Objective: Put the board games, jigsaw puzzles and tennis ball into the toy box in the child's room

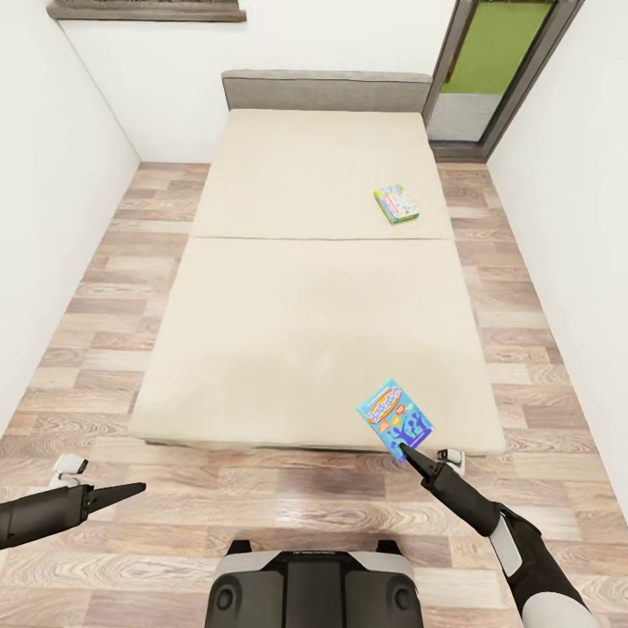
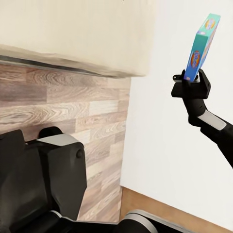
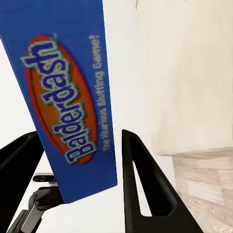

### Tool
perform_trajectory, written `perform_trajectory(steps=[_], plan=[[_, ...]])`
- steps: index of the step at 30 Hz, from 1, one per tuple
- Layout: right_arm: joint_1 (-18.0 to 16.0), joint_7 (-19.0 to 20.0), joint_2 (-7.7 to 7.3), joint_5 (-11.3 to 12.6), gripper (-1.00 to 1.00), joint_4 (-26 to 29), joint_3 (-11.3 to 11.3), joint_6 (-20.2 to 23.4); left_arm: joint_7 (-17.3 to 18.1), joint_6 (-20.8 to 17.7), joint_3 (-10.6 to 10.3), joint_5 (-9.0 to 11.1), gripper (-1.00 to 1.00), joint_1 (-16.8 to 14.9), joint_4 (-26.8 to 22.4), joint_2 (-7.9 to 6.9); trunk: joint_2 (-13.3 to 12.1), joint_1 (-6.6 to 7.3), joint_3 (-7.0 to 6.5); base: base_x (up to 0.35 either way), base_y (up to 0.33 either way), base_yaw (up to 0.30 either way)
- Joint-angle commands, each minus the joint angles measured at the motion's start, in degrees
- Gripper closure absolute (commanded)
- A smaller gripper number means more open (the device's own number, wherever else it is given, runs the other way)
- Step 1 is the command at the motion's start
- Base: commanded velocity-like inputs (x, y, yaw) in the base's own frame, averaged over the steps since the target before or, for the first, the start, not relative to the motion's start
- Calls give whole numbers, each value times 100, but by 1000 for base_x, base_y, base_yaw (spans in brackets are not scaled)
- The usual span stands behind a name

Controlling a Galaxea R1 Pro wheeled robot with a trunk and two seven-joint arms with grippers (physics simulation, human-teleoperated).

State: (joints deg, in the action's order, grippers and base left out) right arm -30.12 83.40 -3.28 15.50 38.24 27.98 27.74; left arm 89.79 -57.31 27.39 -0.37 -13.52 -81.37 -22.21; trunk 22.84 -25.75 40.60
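Across the middle of the head frame lies the cream two-panel bed (image 1: 314,288), a green-white board game (image 1: 397,203) flat on its upper right. At lower right, the right fingers (image 1: 406,452) pinch a blue "Balderdash" board game (image 1: 396,417) by its lower edge, box standing between them above the bed's near corner. At lower left, the left fingers (image 1: 131,491) look nearly together, holding nothing.

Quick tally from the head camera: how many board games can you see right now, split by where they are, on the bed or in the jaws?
Board games lying on the bed: 1, the green-edged box on the far panel.
Board games in the jaws: 1, the blue Balderdash box held by the right gripper.
Total: 2
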Motion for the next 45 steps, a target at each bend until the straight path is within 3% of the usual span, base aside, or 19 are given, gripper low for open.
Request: perform_trajectory(steps=[1, 45], plan=[[-2, 18, 1, 6, 100, -1, 6, 59, 21, -61, 3, -6, -100, -1, -2, -3, 8, -3, -3, 0, 0, 0], [-2, 10, 6, 6, 100, 2, 6, -31, 21, -61, 3, -11, -100, -2, -2, -2, 8, -3, -414, 0, 0, 0]])
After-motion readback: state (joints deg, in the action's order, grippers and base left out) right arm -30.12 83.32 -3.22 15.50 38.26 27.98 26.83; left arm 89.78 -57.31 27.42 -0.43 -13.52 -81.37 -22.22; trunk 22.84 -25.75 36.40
